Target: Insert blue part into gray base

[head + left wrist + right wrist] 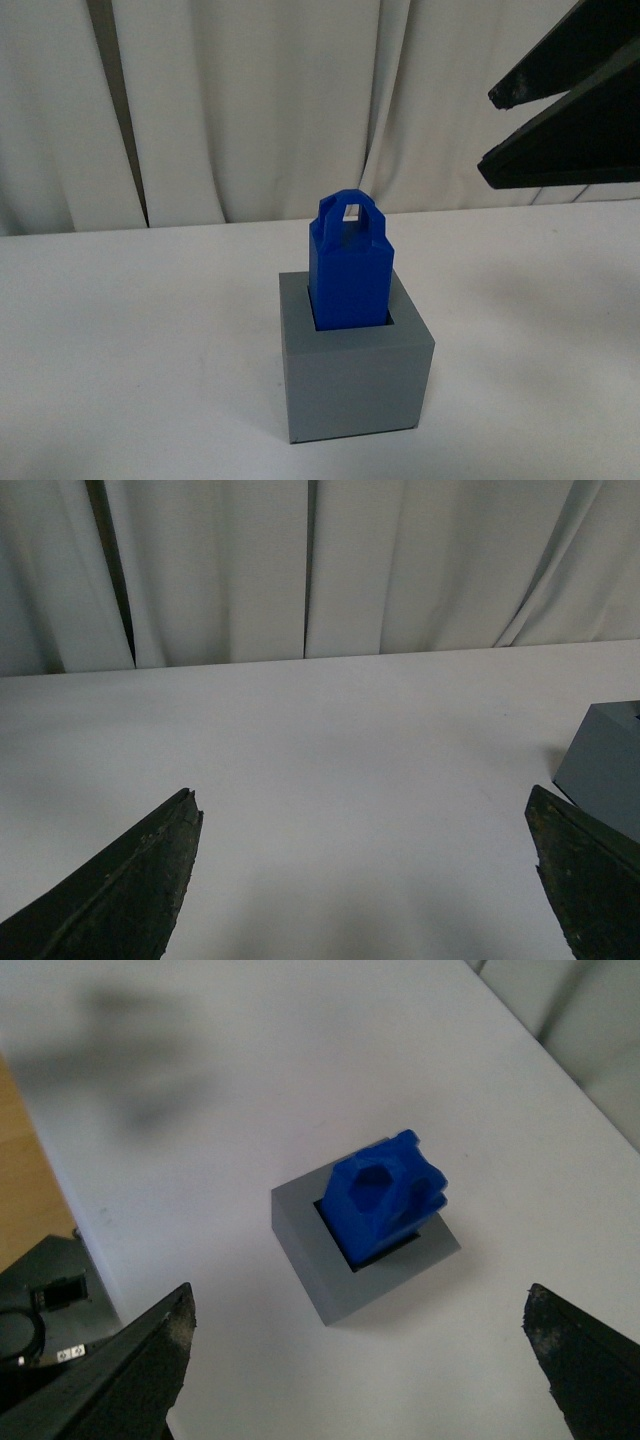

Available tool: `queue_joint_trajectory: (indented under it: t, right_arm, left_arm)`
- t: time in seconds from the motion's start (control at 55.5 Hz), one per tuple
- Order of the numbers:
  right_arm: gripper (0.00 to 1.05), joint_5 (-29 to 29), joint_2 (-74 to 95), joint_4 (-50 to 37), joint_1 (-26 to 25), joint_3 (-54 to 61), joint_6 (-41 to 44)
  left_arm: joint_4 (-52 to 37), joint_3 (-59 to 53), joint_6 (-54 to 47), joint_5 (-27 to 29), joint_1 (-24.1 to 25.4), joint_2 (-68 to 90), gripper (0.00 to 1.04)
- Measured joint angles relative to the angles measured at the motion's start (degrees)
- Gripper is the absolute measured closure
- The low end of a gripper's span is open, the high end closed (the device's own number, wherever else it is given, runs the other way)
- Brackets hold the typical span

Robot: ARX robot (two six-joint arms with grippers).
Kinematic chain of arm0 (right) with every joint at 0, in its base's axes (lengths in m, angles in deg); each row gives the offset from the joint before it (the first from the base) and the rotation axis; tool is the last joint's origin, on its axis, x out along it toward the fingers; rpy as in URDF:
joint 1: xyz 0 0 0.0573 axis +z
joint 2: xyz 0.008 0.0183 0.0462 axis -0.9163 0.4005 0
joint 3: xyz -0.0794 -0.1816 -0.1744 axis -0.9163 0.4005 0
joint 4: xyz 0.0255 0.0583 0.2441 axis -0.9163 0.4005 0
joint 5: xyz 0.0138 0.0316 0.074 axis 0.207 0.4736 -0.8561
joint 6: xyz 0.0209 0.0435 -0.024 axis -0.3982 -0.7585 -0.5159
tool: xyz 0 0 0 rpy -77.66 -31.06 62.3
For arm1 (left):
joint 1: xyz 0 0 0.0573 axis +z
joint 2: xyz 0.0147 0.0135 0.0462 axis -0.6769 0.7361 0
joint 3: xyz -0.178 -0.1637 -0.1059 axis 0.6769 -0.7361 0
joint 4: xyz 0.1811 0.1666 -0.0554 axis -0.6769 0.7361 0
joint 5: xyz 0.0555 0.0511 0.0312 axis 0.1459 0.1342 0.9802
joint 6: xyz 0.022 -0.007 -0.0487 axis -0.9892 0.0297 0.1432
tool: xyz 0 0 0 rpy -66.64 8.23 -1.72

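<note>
Both grippers are seen spread open and empty, right gripper [560, 125] raised well clear, left gripper [365, 880] low over the surface [120, 340], while the blue part [348, 268] is already seated upright in the gray base [355, 375], so insertion is judged done, with only retraction needed.

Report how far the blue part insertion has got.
Done: the blue part stands upright in the recess of the gray base, though much of it still shows above the rim, so full seating cannot be told. In hand: nothing; the right gripper is open above the pair, and the left gripper is open over bare table. Left: at most a check or a final push down.
</note>
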Motion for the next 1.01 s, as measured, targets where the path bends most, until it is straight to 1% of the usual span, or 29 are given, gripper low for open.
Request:
queue_joint_trajectory:
  t: [0.018,0.036,0.054,0.072,0.09,0.108,0.144,0.162,0.198,0.234,0.252,0.288,0.342,0.378,0.414,0.486,0.54,0.576,0.63,0.882,0.918,0.954,1.008]
  right_arm:
    - [0.09,2.01,-0.61,-2.45,0.42,1.05,-1.29]
    - [0.13,6.25,-2.03,-8.61,1.29,4.0,-3.45]
    - [0.16,14.62,-3.78,-15.17,2.01,7.34,-7.39]
    - [0.18,18.34,-4.66,-18.64,2.23,9.2,-8.33]
    - [0.21,24.5,-6.23,-25.22,2.6,12.87,-12.94]
    - [0.23,27.21,-7.06,-28.52,2.73,14.71,-14.84]
    - [0.3,35.98,-10.14,-41.4,2.91,21.75,-22.27]
    - [0.32,37.99,-10.86,-44.22,2.82,23.34,-23.19]
    - [0.39,44.92,-13.49,-53.88,1.86,28.87,-30.42]
    - [0.44,47.87,-15.28,-59.65,1.05,32.46,-33.66]
    - [0.46,48.13,-15.82,-60.5,0.76,33.62,-34.8]
    - [0.53,48.81,-17.81,-66.29,-0.48,37.38,-38.16]
    - [0.64,48.19,-20.24,-70.29,-1.84,41.97,-41.48]
    - [0.69,47.52,-21.31,-71.23,-2.29,44.0,-42.38]
    - [0.78,46.31,-22.88,-72.19,-2.97,47.1,-43.34]
    - [0.89,45.29,-24.5,-72.96,-3.89,50.38,-43.98]
    - [1.0,44.5,-26.18,-73.55,-4.68,52.98,-44.35]
    - [1.04,43.93,-27.06,-73.77,-5.05,54.05,-44.39]
    - [1.02,43.08,-29.14,-74.2,-5.97,56.33,-44.61]
    - [1.02,40.59,-36.09,-74.05,-8.66,63.08,-44.87]
    - [1.02,39.15,-37.0,-73.79,-9.51,63.71,-44.87]
    - [1.02,36.63,-38.25,-73.35,-11.41,64.54,-44.87]
    - [1.02,36.11,-39.69,-72.87,-12.74,65.44,-44.89]
  left_arm:
    - [0.0,0.0,0.0,0.0,0.0,0.0,0.06]
    - [0.0,0.0,0.0,0.0,0.0,0.0,0.06]
    - [0.0,0.0,0.0,0.13,0.0,0.0,0.06]
    - [0.0,0.0,0.0,0.2,0.0,0.0,0.06]
    - [0.0,0.0,0.0,0.09,0.0,0.0,0.06]
    - [0.0,0.0,0.0,-0.07,0.0,0.02,0.06]
    - [0.0,0.0,0.0,-0.02,0.0,0.02,0.06]
    - [0.0,0.0,0.0,0.02,0.0,0.0,0.06]
    - [0.0,0.0,0.0,0.22,0.0,0.0,0.06]
    - [0.0,0.0,0.0,0.13,0.0,0.0,0.06]
    - [0.0,0.0,0.0,0.15,0.0,0.0,0.06]
    - [0.0,0.0,0.0,0.17,0.0,0.0,0.06]
    - [0.0,0.0,0.0,0.13,0.0,0.0,0.06]
    - [0.0,0.0,0.0,-0.02,0.0,0.0,0.06]
    - [0.0,0.0,0.0,-0.04,0.0,0.0,0.06]
    - [0.0,0.0,0.0,0.0,0.0,0.0,0.06]
    - [0.0,0.0,0.0,0.11,0.0,0.0,0.06]
    - [0.0,0.0,0.02,0.11,0.0,0.0,0.06]
    - [0.0,0.0,0.0,0.09,0.0,0.0,0.06]
    - [0.0,0.0,0.0,0.04,0.0,0.0,0.06]
    - [0.0,0.0,0.0,0.04,0.0,0.0,0.06]
    - [0.0,0.0,0.0,0.02,0.0,0.0,0.06]
    - [0.0,0.0,0.0,0.0,0.0,0.0,0.06]
